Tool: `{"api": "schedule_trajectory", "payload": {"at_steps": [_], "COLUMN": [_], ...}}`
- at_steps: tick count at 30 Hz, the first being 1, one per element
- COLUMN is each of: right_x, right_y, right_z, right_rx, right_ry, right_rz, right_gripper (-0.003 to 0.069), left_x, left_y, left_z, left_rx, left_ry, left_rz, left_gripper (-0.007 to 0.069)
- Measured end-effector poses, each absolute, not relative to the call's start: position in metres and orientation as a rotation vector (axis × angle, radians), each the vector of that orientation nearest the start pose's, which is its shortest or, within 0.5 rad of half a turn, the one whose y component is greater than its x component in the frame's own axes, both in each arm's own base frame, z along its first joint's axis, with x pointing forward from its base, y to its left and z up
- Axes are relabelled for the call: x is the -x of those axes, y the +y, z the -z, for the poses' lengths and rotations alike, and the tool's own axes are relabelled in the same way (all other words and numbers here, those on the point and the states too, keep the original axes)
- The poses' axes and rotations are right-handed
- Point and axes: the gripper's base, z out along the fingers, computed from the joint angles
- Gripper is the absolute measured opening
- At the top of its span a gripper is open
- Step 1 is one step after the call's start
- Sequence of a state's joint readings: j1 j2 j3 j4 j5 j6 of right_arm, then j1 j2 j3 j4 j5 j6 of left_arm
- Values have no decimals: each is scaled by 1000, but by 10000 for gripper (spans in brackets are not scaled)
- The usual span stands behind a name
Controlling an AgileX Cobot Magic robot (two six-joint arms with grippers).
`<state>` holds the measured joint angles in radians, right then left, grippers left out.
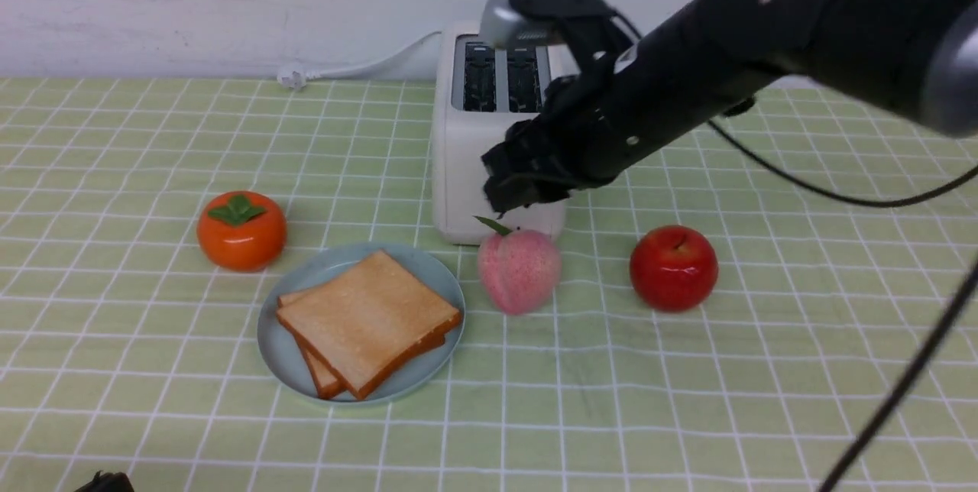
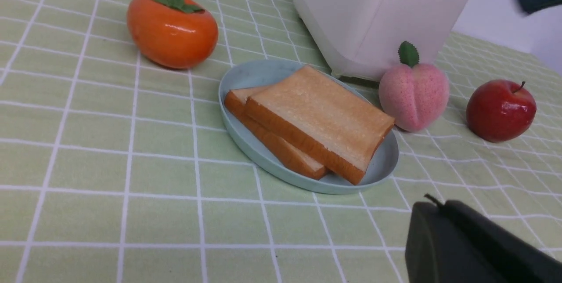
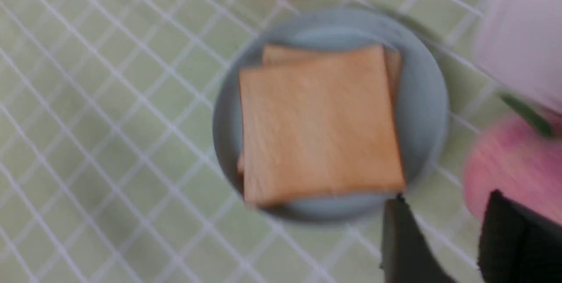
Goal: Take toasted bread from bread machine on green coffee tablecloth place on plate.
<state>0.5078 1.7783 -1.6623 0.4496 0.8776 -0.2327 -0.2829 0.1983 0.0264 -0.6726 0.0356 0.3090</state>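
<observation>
The right tool is hanging released, its two fingers standing apart with nothing between them. It is hovering in front of the toaster, just above the peach. The left tool is hovering clenched, well above the near edge of the surface, at about seven o'clock from the plate and well apart from it.

Both slices of toast are lying flat on the plate. The upper one is overlapping the lower, so only a strip of the lower one is showing on its nine o'clock side. The plate is resting on the green checked cloth.

Around the plate, the toaster is standing at one o'clock and the peach is sitting just beside the rim at three o'clock. The apple is lying farther out the same way, and the persimmon is sitting near at ten o'clock. The toaster's white cord is trailing off toward its ten o'clock — along the far edge of the cloth.
</observation>
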Motion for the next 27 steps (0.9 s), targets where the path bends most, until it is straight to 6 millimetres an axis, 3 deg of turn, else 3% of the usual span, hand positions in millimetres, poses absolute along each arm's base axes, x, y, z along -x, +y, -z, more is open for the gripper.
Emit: {"api": "schedule_trajectory", "payload": {"at_steps": [2,3,4,7,9,10,18,27], "right_x": [-316,-314,-296,-269,-256,-239,-159,-110], "right_y": [204,203,189,169,160,149,102,76], "right_z": [-369,-371,-388,-399,-397,-398,-384,-388], "right_rx": [688,686,649,578,548,512,457,491], "right_ry": [2397,2399,2417,2451,2471,2475,2453,2483], "right_rz": [-579,-573,-528,-486,-466,-460,-461,-452], "right_gripper": [129,124,80,42,33,30,32,33], "left_x": [-68,-68,-68,-68,-68,-68,-68,-68], "left_y": [-22,-22,-22,-22,-22,-22,-22,-22], "left_z": [-189,-189,-189,-189,-189,-189,-189,-189], "left_rx": [51,52,49,49,49,49,49,50], "left_ry": [1761,1760,1760,1760,1760,1761,1761,1761], "left_rz": [490,489,488,488,488,488,488,489], "left_gripper": [-13,-13,-13,-13,-13,-13,-13,-13]}}
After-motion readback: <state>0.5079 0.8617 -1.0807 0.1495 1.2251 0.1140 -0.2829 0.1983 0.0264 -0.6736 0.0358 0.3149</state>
